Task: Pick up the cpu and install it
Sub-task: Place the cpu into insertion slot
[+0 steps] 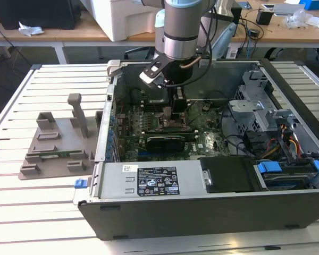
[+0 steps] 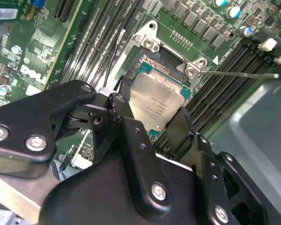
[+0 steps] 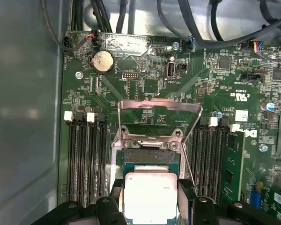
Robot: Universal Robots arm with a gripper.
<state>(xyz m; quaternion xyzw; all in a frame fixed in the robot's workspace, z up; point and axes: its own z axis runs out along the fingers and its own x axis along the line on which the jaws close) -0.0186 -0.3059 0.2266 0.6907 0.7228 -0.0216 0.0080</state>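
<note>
The cpu (image 3: 151,197) sits between the two black fingers (image 2: 126,123) of the claw (image 2: 154,112), which is closed on its opposite edges and has hold of it. In both wrist views its silver top faces up, with faint grey print on it. It hangs right over the open socket (image 3: 152,153), and whether it touches the socket cannot be told. In the second wrist view the chip is tilted, its far edge reaching in towards the socket. Behind the socket the metal frame (image 3: 159,108) stands swung up and open, and a thin lever rod (image 2: 239,73) sticks out to one side. Rows of black memory slots (image 3: 84,154) flank the socket on both sides, one of them holding a green memory stick (image 3: 234,161). The green board (image 3: 210,79) carries small white lettering and a round coin battery (image 3: 103,61). In the exterior view the arm (image 1: 179,32) reaches straight down into an open computer case (image 1: 202,218) lying on its side, the claw (image 1: 175,114) low over the board. A black and white sticker (image 1: 157,181) is stuck on the metal cover near the case's front wall. A grey plastic holder (image 1: 53,143) stands on the slatted white bench (image 1: 42,218) at the exterior view's left, just beside the case.
</note>
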